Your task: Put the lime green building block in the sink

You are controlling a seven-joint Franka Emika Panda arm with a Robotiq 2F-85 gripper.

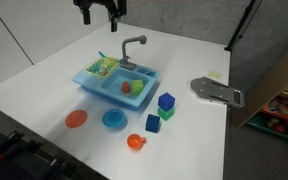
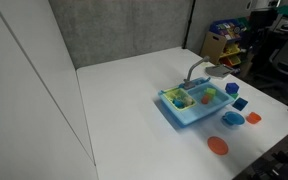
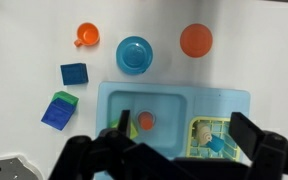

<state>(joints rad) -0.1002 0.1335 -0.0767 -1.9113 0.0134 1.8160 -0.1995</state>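
Observation:
The light blue toy sink (image 1: 106, 92) stands mid-table with its grey faucet (image 1: 132, 45) at the back; it also shows in the other exterior view (image 2: 179, 115) and in the wrist view (image 3: 174, 100). The lime green building block (image 1: 137, 86) lies inside the basin beside a small red-orange item (image 1: 138, 87). In the wrist view only a sliver of the block (image 3: 132, 130) shows past my finger. My gripper (image 3: 181, 140) (image 1: 99, 12) is open and empty, high above the sink.
In front of the sink lie a blue block (image 1: 166, 101), a darker green block (image 1: 154, 124), an orange cup (image 1: 135, 142), a blue bowl (image 1: 113, 119) and an orange plate (image 1: 76, 119). A grey device (image 1: 216, 91) sits near the table edge. The sink's side rack (image 3: 214, 135) holds small items.

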